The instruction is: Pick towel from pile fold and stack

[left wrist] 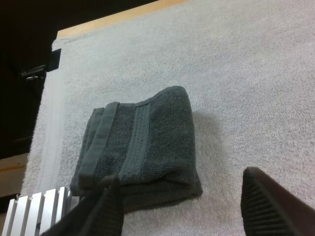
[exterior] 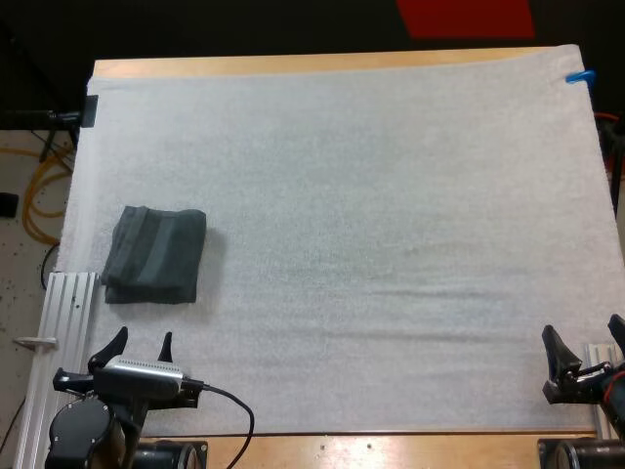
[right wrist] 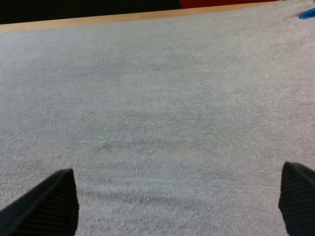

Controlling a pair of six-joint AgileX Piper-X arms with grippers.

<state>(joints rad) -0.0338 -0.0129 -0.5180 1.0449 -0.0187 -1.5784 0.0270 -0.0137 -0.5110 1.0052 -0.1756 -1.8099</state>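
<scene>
A dark grey-green towel (exterior: 156, 254) lies folded on the white mat (exterior: 371, 215) near its left edge. In the left wrist view the folded towel (left wrist: 142, 142) sits just ahead of my fingers. My left gripper (exterior: 137, 349) hangs open at the mat's near left corner, a little short of the towel and clear of it. At the near right corner my right gripper (exterior: 584, 344) stands open over bare mat, fingers (right wrist: 49, 206) wide apart with nothing between them.
A ribbed metal rail (exterior: 63, 322) runs along the mat's left edge beside the towel, and its end (left wrist: 34, 214) lies near my left fingers. A wooden table edge (exterior: 293, 63) borders the far side.
</scene>
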